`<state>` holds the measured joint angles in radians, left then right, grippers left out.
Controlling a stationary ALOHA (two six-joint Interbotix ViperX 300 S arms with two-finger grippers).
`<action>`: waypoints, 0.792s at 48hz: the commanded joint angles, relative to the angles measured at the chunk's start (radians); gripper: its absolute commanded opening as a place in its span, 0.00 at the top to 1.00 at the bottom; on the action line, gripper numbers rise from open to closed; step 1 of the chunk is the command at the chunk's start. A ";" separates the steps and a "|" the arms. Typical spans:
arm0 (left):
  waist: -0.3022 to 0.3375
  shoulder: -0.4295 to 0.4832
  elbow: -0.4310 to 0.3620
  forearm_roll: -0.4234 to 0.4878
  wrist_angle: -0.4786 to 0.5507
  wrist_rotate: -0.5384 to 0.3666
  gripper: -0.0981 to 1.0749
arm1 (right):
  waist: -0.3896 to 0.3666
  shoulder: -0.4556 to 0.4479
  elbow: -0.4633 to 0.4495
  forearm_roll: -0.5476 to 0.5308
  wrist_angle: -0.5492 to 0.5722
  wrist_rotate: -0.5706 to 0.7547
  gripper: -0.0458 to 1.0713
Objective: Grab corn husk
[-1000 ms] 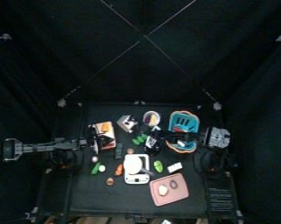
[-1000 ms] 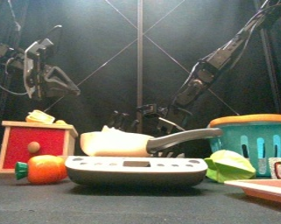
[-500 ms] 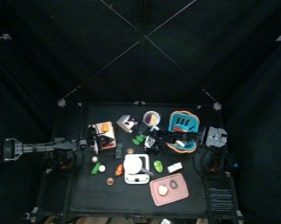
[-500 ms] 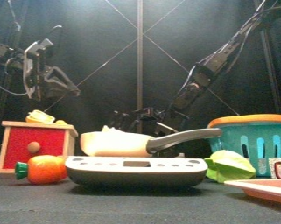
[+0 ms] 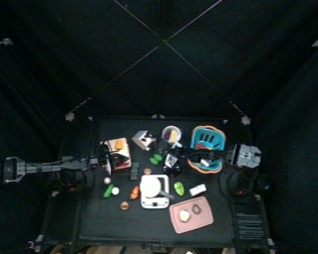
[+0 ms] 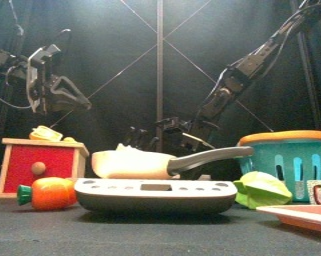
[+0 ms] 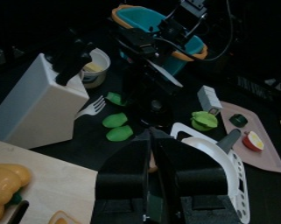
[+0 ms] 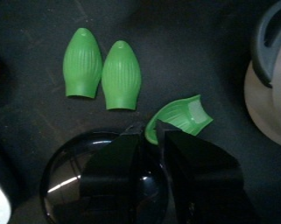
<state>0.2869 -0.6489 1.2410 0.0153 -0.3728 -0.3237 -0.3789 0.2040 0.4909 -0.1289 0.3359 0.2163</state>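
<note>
1. Only the right wrist view shows the corn husk clearly: two ribbed, bright green, pointed pieces (image 8: 80,61) (image 8: 120,74) lie side by side, touching, in the upper left of the frame. A third, curled piece (image 8: 184,116) lies apart from them, towards the centre.
2. In that view the right gripper (image 8: 154,144) has its jaws drawn close together, and the narrow tip of the curled piece sits right at them. Whether it is pinched cannot be told.
3. The top view reduces the husk to small green specks (image 5: 156,159) near the table's middle. The right arm reaches in from the right above them.
4. The front view hides the husk behind a cream pan (image 6: 136,160) on a white scale (image 6: 156,192) — only the right gripper (image 6: 170,130) shows, low behind the pan.
5. The left wrist view catches three husk pieces (image 7: 113,99) (image 7: 119,132) left of centre. The left gripper (image 7: 151,171) has its jaws together, holding nothing.
6. The left arm rests at the table's left side (image 5: 43,169), and in the front view its gripper hangs high in the upper left (image 6: 45,95).
7. The table (image 5: 88,213) is black and crowded, with a teal basket (image 5: 209,139) towards the upper right, a pink board (image 5: 192,211) at the lower right and a red box (image 6: 43,165) at the left.
8. Black curtains (image 5: 159,60) close in the pen all round.
</note>
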 commanded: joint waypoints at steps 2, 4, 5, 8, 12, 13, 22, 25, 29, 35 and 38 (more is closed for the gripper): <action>0.002 -0.006 -0.011 0.000 -0.005 0.002 0.50 | 0.003 -0.074 -0.005 0.005 -0.002 0.000 0.40; 0.003 -0.008 -0.009 0.002 -0.005 0.002 0.50 | 0.003 -0.075 -0.005 0.006 -0.002 0.000 0.40; 0.002 -0.009 -0.009 0.002 -0.005 0.002 0.50 | 0.003 -0.077 -0.005 0.006 -0.002 0.000 0.40; 0.002 -0.011 -0.009 0.000 -0.005 0.002 0.50 | 0.003 -0.075 -0.003 0.006 -0.002 0.002 0.40; 0.002 -0.012 -0.006 0.002 -0.005 0.002 0.49 | -0.003 -0.071 0.000 0.012 -0.002 0.003 0.40; 0.002 -0.012 -0.008 0.000 -0.005 0.002 0.49 | -0.003 -0.069 0.002 0.015 -0.003 0.003 0.40; 0.003 -0.012 -0.006 0.000 -0.005 0.002 0.50 | -0.017 -0.066 0.003 -0.002 -0.032 -0.003 0.37; 0.002 -0.012 -0.006 0.000 -0.005 0.002 0.50 | -0.017 -0.061 0.005 -0.025 -0.034 -0.003 0.33; 0.003 -0.012 -0.006 0.002 -0.005 0.002 0.49 | -0.014 -0.051 0.005 -0.043 -0.032 0.002 0.26; 0.003 -0.012 -0.006 0.002 -0.005 0.002 0.50 | -0.014 -0.034 0.005 -0.044 -0.032 0.002 0.15; 0.003 -0.012 -0.006 0.002 -0.005 0.002 0.50 | -0.015 -0.023 0.005 -0.046 -0.031 0.000 0.14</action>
<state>0.2884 -0.6611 1.2456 0.0153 -0.3728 -0.3237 -0.3896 0.1948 0.5047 -0.1718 0.3114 0.2178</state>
